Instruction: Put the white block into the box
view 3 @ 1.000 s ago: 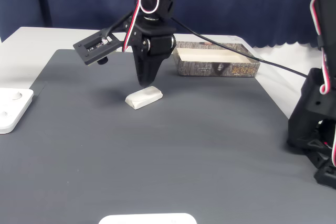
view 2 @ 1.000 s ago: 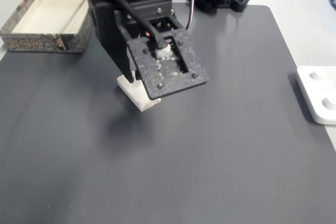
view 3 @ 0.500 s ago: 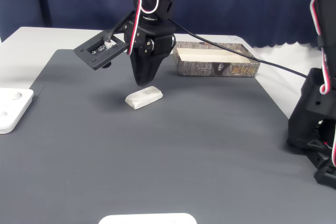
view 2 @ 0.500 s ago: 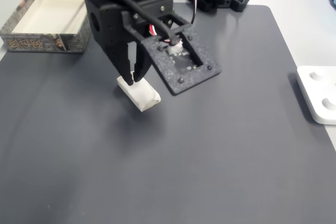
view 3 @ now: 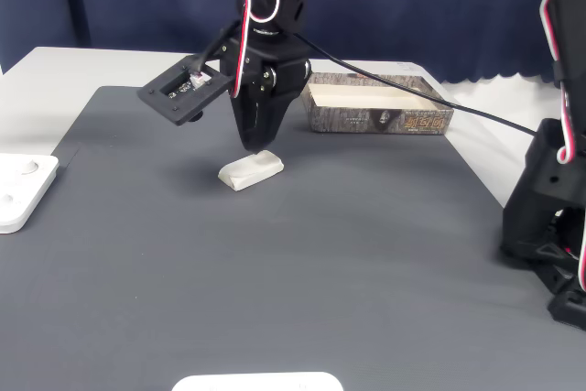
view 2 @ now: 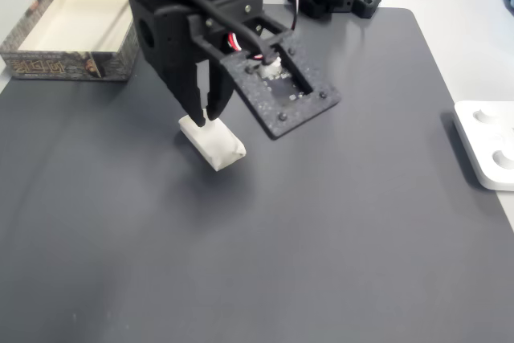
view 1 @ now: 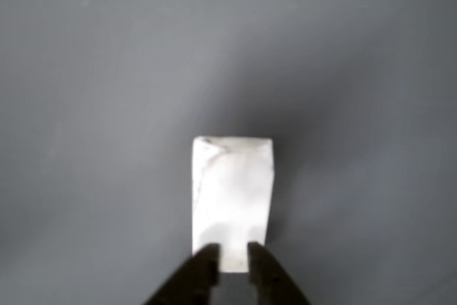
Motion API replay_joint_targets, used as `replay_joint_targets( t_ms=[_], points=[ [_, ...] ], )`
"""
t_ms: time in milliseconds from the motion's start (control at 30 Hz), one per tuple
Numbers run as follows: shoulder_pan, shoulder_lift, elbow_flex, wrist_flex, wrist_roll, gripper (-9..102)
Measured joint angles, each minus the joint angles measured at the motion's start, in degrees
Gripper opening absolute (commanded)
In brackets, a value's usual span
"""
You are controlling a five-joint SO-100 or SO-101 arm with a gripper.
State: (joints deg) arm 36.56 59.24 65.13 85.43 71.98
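Looking down past the hand (view 1: 233,262), I see its two dark fingertips nearly together with only a thin slot between them, holding nothing, poised just over the near end of the white block (view 1: 233,198). The block lies flat on the dark grey mat (view 2: 345,222) covering the tabletop, set at a slant in a fixed view (view 2: 211,141), and the hand (view 2: 202,118) stands right above its upper end. The box (view 2: 72,26) sits well apart toward the far left corner of that view, open-topped with pale inner walls. I judge the block to be light and soft, something like foam, so it should give under pressure and not slip much, though a hard squeeze may pinch it out of shape. I would open the fingers wider than its short width and take it across the two long sides near the middle, since an end grip could let it tilt on the way over.
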Motion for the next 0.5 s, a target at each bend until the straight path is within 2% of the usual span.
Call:
replay_joint_targets(
  t_ms=[200,500],
  points=[
    [0.79,0.0,0.0,0.0,1.67,16],
    [1.05,0.0,0.0,-0.26,1.67,19]
  ],
)
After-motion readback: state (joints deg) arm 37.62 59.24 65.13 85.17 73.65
